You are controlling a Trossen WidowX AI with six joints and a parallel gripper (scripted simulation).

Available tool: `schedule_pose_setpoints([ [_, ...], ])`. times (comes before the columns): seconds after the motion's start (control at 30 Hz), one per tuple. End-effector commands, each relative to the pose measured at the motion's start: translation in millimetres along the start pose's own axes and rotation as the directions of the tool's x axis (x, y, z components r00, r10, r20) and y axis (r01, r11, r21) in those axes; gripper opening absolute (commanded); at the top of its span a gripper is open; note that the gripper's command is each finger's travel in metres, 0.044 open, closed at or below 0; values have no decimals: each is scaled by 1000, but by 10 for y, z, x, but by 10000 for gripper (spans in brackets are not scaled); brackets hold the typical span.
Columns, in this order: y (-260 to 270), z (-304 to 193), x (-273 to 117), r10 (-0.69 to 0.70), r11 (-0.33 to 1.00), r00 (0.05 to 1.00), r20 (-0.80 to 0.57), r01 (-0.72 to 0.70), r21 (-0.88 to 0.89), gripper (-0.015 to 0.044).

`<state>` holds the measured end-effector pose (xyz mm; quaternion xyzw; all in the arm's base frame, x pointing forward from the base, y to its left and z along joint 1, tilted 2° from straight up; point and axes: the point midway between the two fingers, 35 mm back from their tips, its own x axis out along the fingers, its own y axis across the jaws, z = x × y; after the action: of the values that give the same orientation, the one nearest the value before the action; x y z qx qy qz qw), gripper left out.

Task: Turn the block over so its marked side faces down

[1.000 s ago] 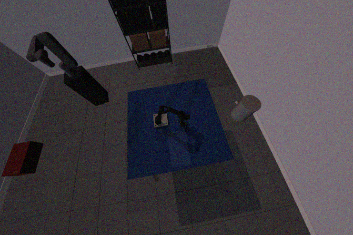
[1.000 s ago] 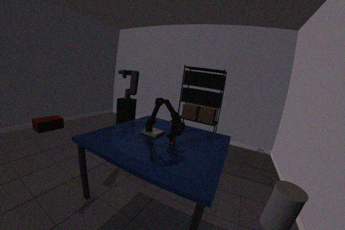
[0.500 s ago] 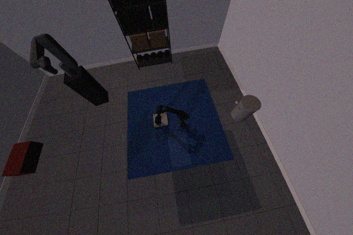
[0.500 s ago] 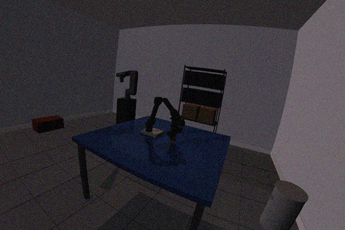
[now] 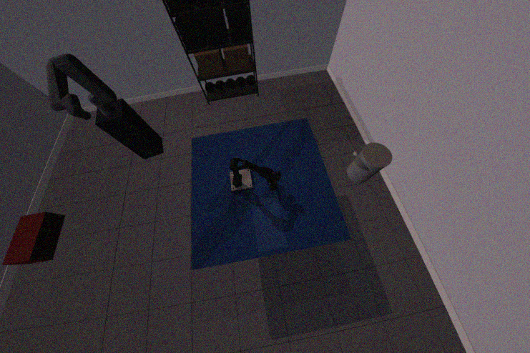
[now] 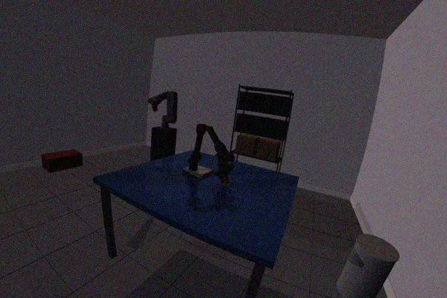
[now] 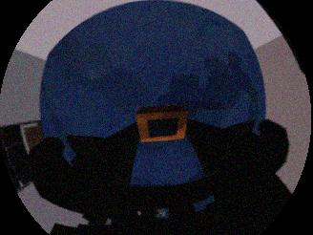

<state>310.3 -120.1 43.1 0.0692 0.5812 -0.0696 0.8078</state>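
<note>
Currently the gripper (image 7: 162, 128) is clamped on the block (image 7: 162, 124). In the wrist view the block sits dead centre between the dark fingers, long axis crosswise to them, marked outline facing the camera. It hangs low over the blue table (image 6: 251, 224). Next, I reckon: roll the wrist half a turn, then lower.

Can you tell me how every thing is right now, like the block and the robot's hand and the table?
block: orange, held between the fingers, a framed face toward the wrist camera.
gripper: shut on the block, low over the table.
table: blue, standing on its legs.
bin: upright on the floor.
shelf: upright by the wall, boxes on it.
</note>
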Motion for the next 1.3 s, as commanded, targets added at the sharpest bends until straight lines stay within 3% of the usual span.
schedule_pose_setpoints([
  [0.0,7,-13,-8,4,1000,996,84,-4,-4,0],
  [0.33,15,-57,-35,2,1000,969,245,0,-12,0],
  [0.57,15,-60,-33,2,1000,966,258,1,-12,0],
  [1.27,-45,1,355,1,1000,857,515,-2,1,0],
])
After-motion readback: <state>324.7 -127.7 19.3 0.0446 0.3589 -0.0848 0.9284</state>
